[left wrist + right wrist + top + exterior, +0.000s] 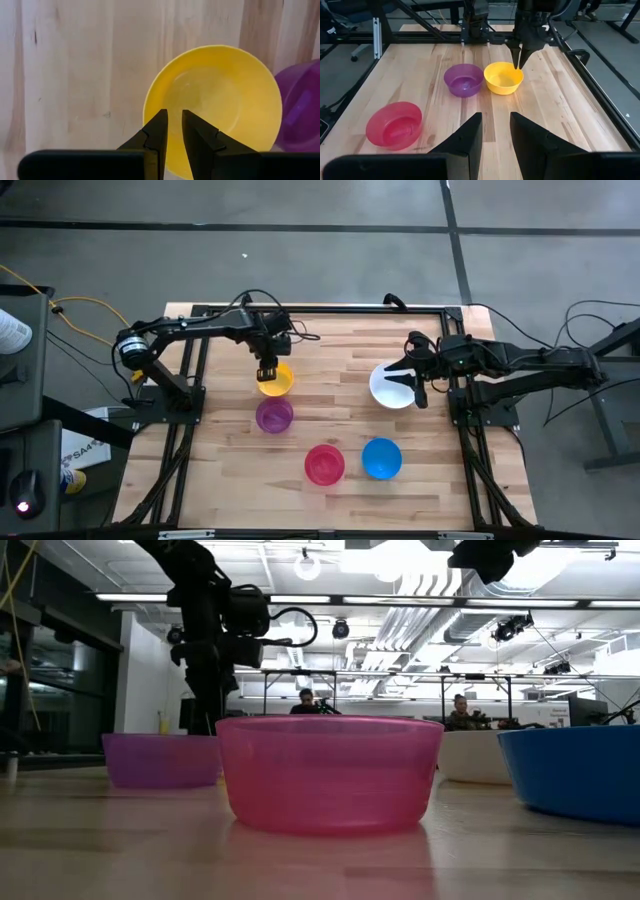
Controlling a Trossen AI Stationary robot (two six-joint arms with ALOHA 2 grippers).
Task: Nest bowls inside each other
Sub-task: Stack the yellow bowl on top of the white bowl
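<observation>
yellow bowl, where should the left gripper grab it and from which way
Pinch the rim of the yellow bowl, coming straight down from above. It sits upright and open, with a thin wall the fingers can straddle. The left gripper hangs over the rim's far side, away from the purple bowl, leaving finger room.

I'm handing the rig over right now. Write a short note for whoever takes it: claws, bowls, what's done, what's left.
Left claw: at the yellow bowl, fingers above it, narrow gap, not lifted.
Right claw: over the white bowl, holding nothing.
Purple bowl beside yellow; pink bowl and blue bowl on the near side of the table.
Done: nothing nested.
Left: all five bowls.
</observation>
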